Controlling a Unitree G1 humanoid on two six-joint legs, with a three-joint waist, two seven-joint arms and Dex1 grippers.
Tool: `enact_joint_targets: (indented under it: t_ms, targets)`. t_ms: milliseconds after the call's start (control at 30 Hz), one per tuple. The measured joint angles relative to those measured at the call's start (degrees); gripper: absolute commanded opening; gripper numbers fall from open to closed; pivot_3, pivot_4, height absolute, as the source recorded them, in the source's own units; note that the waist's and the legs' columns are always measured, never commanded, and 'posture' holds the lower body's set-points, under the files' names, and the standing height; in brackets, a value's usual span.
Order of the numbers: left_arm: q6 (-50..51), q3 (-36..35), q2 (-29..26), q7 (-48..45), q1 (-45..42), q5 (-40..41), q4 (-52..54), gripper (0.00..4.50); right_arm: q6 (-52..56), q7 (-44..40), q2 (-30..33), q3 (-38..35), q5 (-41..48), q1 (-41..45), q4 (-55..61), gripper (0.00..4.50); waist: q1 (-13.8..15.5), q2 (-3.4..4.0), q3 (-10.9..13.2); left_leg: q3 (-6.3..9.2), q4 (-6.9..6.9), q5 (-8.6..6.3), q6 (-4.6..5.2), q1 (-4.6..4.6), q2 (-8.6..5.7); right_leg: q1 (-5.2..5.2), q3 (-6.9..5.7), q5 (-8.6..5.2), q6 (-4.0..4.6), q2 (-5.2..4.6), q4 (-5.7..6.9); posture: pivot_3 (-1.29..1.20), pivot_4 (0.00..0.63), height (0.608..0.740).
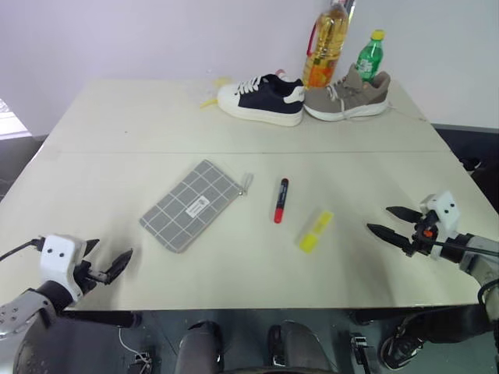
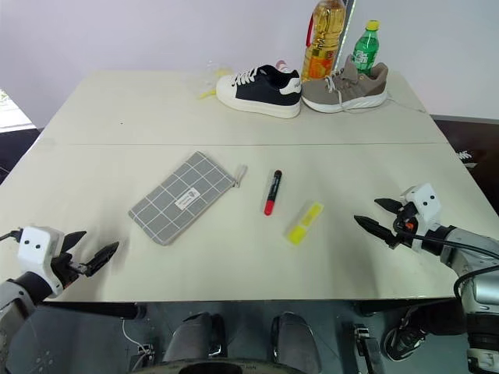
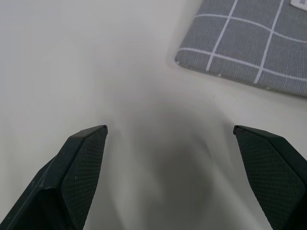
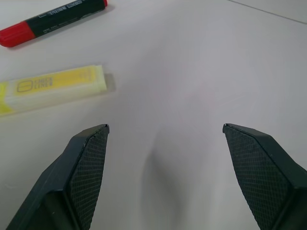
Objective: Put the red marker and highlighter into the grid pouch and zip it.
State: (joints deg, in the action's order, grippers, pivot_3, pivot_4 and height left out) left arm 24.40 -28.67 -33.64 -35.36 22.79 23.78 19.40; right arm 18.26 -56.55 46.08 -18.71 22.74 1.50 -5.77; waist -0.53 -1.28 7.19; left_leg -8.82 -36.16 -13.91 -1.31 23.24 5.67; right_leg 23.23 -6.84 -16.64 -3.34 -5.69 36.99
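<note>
A: From the head camera, what is seen on the cream table (image 1: 234, 265)?

B: The grid pouch (image 1: 192, 205) is laid flat left of centre, its zip pull at the far right corner. The red marker (image 1: 280, 200) is placed just right of it, and the highlighter (image 1: 315, 231) a little nearer and further right. Two sneakers (image 1: 262, 97), an oil bottle (image 1: 325, 43) and a green bottle (image 1: 369, 56) are ranged along the far edge, against a pale wall. The left gripper (image 1: 109, 267) and right gripper (image 1: 390, 220) are held over the near corners, both spread wide and empty.

A: And the left wrist view?

B: A corner of the pouch is shown beyond the parted fingers (image 3: 76, 167); soft, limp fabric is judged, best pinned flat while the zip is worked.

A: The right wrist view?

B: The highlighter and marker are seen ahead. Both are judged light, rigid and smooth, liable to roll; each is best pinched across mid-barrel.
</note>
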Motion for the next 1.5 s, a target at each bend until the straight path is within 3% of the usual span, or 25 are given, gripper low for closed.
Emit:
enact_joint_targets:
  t_ms: [400,700,900,1000,1100,1167,1200,1333,1500]
  targets:
    - [-0.51,0.31,2.4,2.7,-2.16,-0.16,0.09,4.44,1.99,2.9,-0.88,2.78,-0.55,5.03,0.55,3.97,-0.23,-0.01,-0.01,0.0,0.0,0.0,0.0,0.0,0.0,-0.01,0.0,0.08,-0.13,0.06,0.01,0.0,0.15,0.705]
    - [-6.47,1.41,6.66,5.09,-2.44,-2.09,0.47,4.44,9.12,8.59,-9.48,10.27,0.6,14.82,7.58,3.97,-0.26,0.0,-0.02,-0.02,0.0,0.0,0.0,0.04,0.02,-0.02,0.01,0.09,-0.14,0.06,0.09,0.0,0.15,0.705]
    - [-10.16,3.13,6.37,4.06,-2.35,-3.57,0.36,4.44,11.59,10.49,-15.95,14.4,2.73,17.69,13.11,3.97,-0.07,-0.1,-0.08,0.01,-0.01,-0.01,0.02,0.06,0.01,0.04,-0.01,0.09,-0.14,0.02,0.04,0.0,0.15,0.705]
    - [-11.7,3.7,5.4,3.04,-2.57,-4.67,-0.02,4.5,12.29,10.57,-19.06,17.62,3.46,18.84,14.04,3.08,-0.23,-0.06,-0.06,0.0,0.0,-0.01,0.02,0.06,0.02,0.05,-0.01,0.09,-0.14,0.04,0.08,0.0,0.15,0.705]
    - [-14.14,4.7,4.03,1.92,-2.55,-6.55,-1.26,4.5,13.06,12.18,-22.45,22.29,1.39,22.08,13.34,1.68,-0.66,-0.06,-0.07,-0.03,0.0,-0.01,0.02,0.06,0.02,0.06,-0.01,0.1,-0.12,0.09,0.11,0.0,0.15,0.705]
    - [-16.52,5.72,2.92,0.69,-1.95,-8.31,-1.39,4.5,13.16,14.2,-26.17,27.34,-1.83,24.89,11.73,0.44,-0.79,-0.08,-0.08,-0.05,0.02,-0.01,0.02,0.06,0.04,0.14,-0.01,0.1,-0.11,0.12,0.13,0.0,0.15,0.705]
    - [-17.34,6.02,2.31,0.29,-1.45,-8.93,-1.43,4.5,13.13,15.01,-27.87,28.91,-2.75,25.67,10.91,0.15,-0.79,-0.08,-0.08,-0.05,0.03,-0.01,0.02,0.06,0.05,0.17,-0.01,0.1,-0.11,0.13,0.13,0.0,0.15,0.705]
    - [-22.47,7.88,-0.2,-1.99,1.12,-13.25,-2.49,4.5,12.96,22.21,-37.29,36.9,-10.18,31.34,2.95,0.06,-0.75,0.04,-0.01,-0.12,0.03,0.0,0.01,0.08,0.06,0.25,-0.01,0.1,-0.1,0.09,0.15,0.0,0.15,0.705]
    - [-24.4,7.88,-0.34,-1.95,1.6,-14.67,-3.09,4.5,12.52,30.51,-45.87,38.78,-16.11,38.17,-8.4,0.06,-0.53,-0.01,-0.03,-0.12,-0.04,0.0,0.01,0.12,0.08,0.23,-0.02,0.11,-0.1,0.01,0.14,0.0,0.15,0.705]
